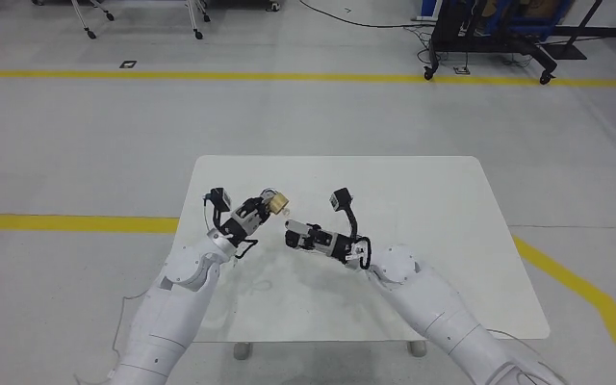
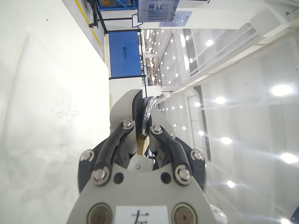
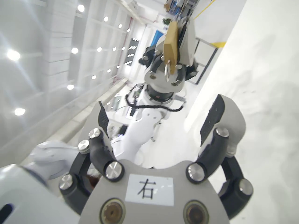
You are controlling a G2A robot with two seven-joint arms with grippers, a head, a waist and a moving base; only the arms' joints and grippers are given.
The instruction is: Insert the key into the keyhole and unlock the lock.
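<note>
Above the left part of the white worktop (image 1: 433, 192), towards the far side, the left gripper (image 2: 143, 103) held the brass lock (image 3: 171, 40) clear of the surface, its fingers pressed together on it. From the left wrist, most of the lock was hidden between the fingers. A narrow strip of brass showed deep in the gap near the palm, and a curved, shiny metal edge showed nearer the fingertips. Whether that edge was the shackle could not be made out.

The right wrist view looked straight at the lock, which stood edge-on, so its faces were hard to read. One gripper finger lay behind it. At the end of the lock facing the right gripper hung a small silver piece that looked like the key (image 3: 167, 70). It touched the brass body, but whether it sat in the keyhole or merely dangled there could not be told. The keyhole itself was not distinguishable.

The right gripper (image 3: 158, 117) was close to the lock but apart from it, pointing towards it, with its fingers (image 3: 213, 115) spread wide and nothing between them. From above, the two grippers faced each other across a small gap. The lock was a small brass spot at the left gripper's tip, and the key showed there as a tiny pale piece at the lock's end.
</note>
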